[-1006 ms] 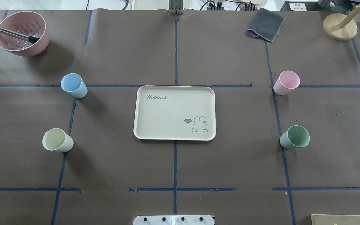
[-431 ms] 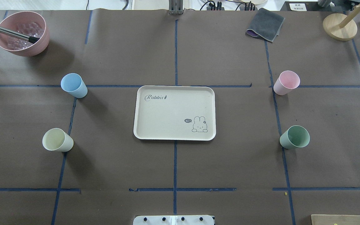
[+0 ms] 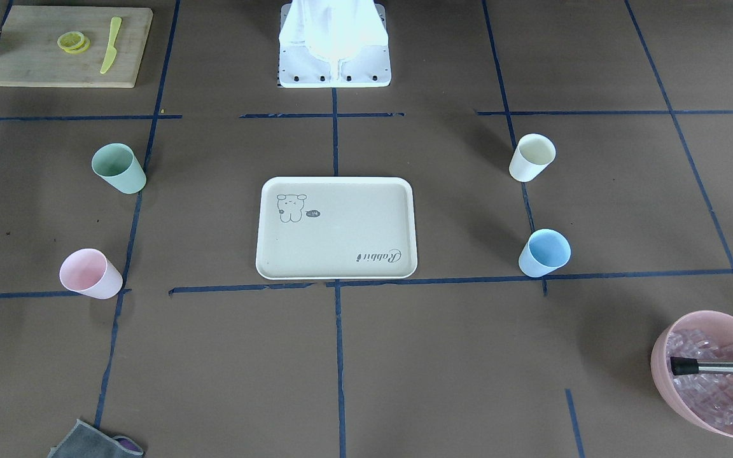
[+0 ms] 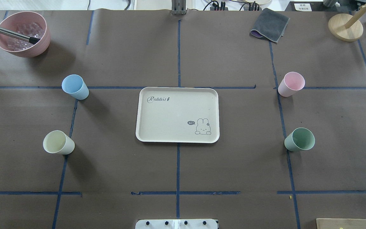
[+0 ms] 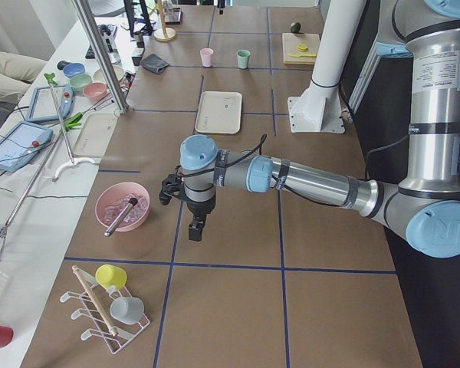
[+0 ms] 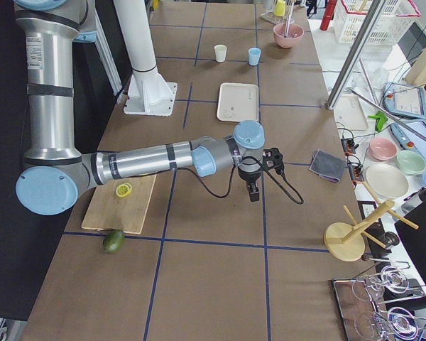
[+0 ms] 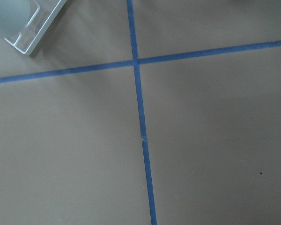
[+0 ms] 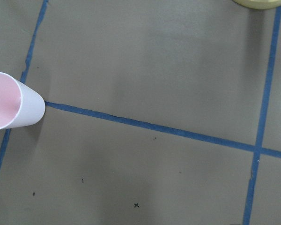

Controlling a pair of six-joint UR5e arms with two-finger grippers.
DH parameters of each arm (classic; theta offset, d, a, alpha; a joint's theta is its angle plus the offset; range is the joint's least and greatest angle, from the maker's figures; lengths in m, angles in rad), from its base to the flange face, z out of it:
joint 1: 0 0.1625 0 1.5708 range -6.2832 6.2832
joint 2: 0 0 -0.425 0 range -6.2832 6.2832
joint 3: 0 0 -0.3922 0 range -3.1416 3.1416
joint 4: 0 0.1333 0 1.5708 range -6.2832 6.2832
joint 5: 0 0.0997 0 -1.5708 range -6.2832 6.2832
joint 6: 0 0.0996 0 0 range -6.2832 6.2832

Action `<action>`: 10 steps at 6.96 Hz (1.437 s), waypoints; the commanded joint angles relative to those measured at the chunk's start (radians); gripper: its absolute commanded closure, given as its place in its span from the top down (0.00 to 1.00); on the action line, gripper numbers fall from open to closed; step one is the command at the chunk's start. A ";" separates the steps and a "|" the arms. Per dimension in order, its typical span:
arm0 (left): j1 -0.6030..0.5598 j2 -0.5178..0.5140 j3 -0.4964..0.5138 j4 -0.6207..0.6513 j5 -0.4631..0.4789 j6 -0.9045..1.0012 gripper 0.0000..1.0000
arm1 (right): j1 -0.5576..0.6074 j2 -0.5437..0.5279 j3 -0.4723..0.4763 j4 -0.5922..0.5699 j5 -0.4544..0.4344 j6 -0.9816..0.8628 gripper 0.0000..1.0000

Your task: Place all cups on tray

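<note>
Right gripper [image 6: 253, 193], left gripper [image 5: 195, 232]: jaw states indiscernible; pink cup [image 8: 11, 101] near the right gripper, tray [image 4: 177, 114] beyond.

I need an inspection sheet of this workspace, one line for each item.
Surface: brown paper table, blue tape grid.
Job's things: tray bare; blue cup, cream cup, pink cup, green cup upright on table, none on tray.
Clutter: pink bowl of cubes, grey cloth, cutting board, wooden stand.
Claws: left claw, right claw above bare table; open or shut unclear.
Cables: black cable at right wrist.
Surroundings: tablets, wine glasses on side benches.
</note>
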 commanded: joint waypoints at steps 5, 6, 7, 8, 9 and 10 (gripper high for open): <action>0.000 -0.013 0.009 -0.036 -0.004 -0.012 1.00 | -0.252 0.333 -0.273 0.155 -0.096 0.358 0.99; 0.000 -0.013 0.010 -0.036 -0.005 -0.012 1.00 | -0.274 0.335 -0.309 0.206 -0.111 0.362 0.99; 0.000 -0.013 0.008 -0.036 -0.005 -0.012 1.00 | -0.284 0.327 -0.323 0.208 -0.111 0.357 0.99; 0.000 -0.013 0.008 -0.036 -0.005 -0.012 1.00 | -0.283 0.320 -0.319 0.208 -0.110 0.354 0.99; 0.000 -0.013 0.006 -0.036 -0.005 -0.012 1.00 | -0.292 0.305 -0.322 0.208 -0.111 0.351 0.99; 0.000 -0.013 0.006 -0.036 -0.005 -0.012 1.00 | -0.295 0.297 -0.320 0.208 -0.111 0.353 0.98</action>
